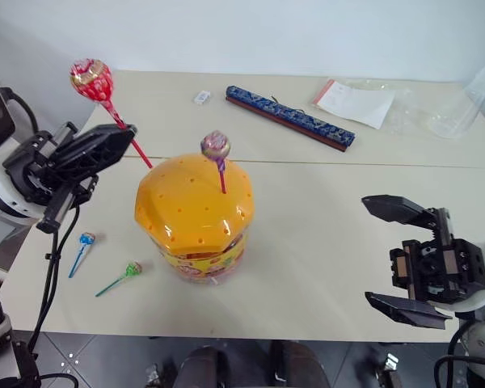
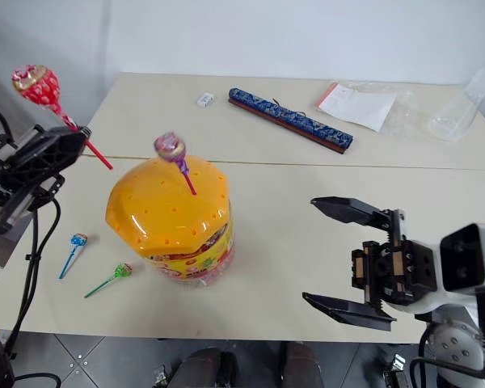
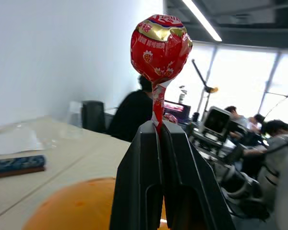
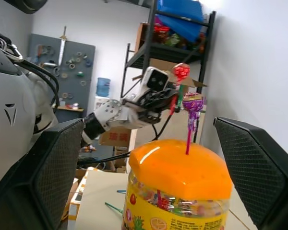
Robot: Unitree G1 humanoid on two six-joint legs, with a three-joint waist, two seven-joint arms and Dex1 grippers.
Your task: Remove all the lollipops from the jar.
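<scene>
red-wrapped lollipop (image 1: pixel 92 80) pinched by its stick in the left claw (image 1: pixel 123 134), up beside the jar (image 1: pixel 196 218); a purple one (image 1: pixel 215 146) stands in the lid, between it and the spread right claw (image 1: pixel 404 260), two more on the counter (image 1: pixel 307 234) below the left claw

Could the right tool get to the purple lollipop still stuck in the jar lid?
Probably yes: the right tool is open and empty, bare table lies between, and the purple lollipop stands exposed atop the jar.

The red lollipop's (image 3: pixel 161 47) stick is pinched between the left fingers (image 3: pixel 139 177).
</scene>
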